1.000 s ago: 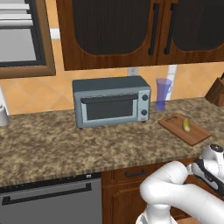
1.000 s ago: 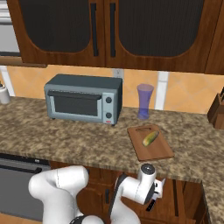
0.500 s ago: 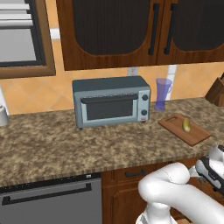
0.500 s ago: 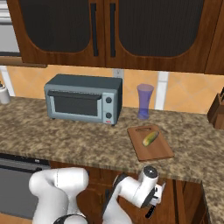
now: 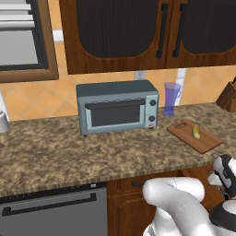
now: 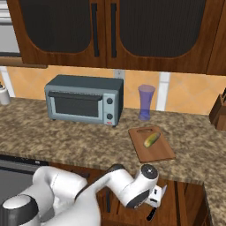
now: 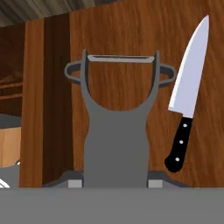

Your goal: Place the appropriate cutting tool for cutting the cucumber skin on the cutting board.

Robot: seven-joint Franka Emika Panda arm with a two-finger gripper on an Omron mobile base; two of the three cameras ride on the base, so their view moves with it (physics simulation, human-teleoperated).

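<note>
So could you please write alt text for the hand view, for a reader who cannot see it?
A dark grey peeler stands upright between the tips of the shut claw, its blade bar at the top. To its right a kitchen knife with a black handle lies tip up against a brown wooden surface.

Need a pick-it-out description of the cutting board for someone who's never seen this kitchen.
Start at the grey toaster oven on the speckled counter, then go right past the purple cup. The cutting board lies flat in front of the cup, near the counter's front edge. It is the only reddish-brown wooden slab there, with a handle hole and a small yellowish-green cucumber on it.
</note>
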